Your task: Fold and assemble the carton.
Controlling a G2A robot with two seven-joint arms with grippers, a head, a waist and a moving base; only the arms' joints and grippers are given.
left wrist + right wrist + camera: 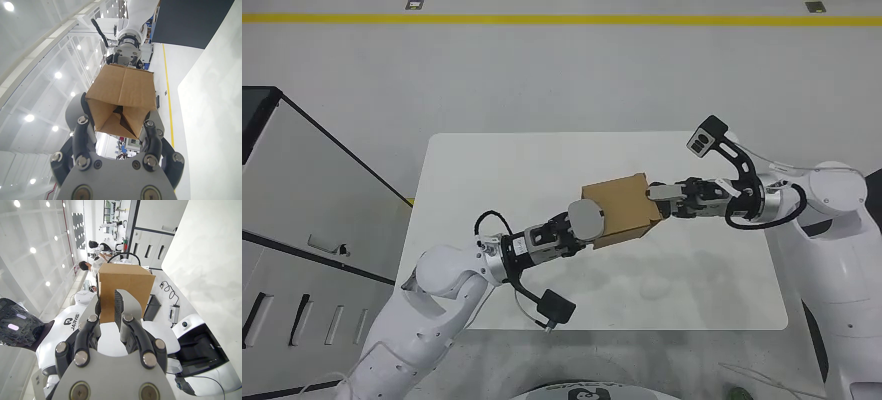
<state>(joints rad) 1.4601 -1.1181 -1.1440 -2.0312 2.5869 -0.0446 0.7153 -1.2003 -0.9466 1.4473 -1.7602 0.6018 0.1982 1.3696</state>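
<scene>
The brown cardboard carton [620, 210] hangs above the white table [702, 290], left gripper [118, 106] clamped across its half-folded flap end, right gripper [108, 298] part open at the opposite wall. Steady opposing pressure should seat the flaps squarely.

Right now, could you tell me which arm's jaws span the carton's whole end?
The left arm: its jaws straddle the carton's gapped flaps; the right arm's are part open at one edge.

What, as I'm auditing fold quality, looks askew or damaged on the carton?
The carton end facing the left end effector is not closed flush: its flaps slant inward unevenly, leaving a dark gap between them. No tear is visible. The right end effector is part open at the opposite side.
</scene>
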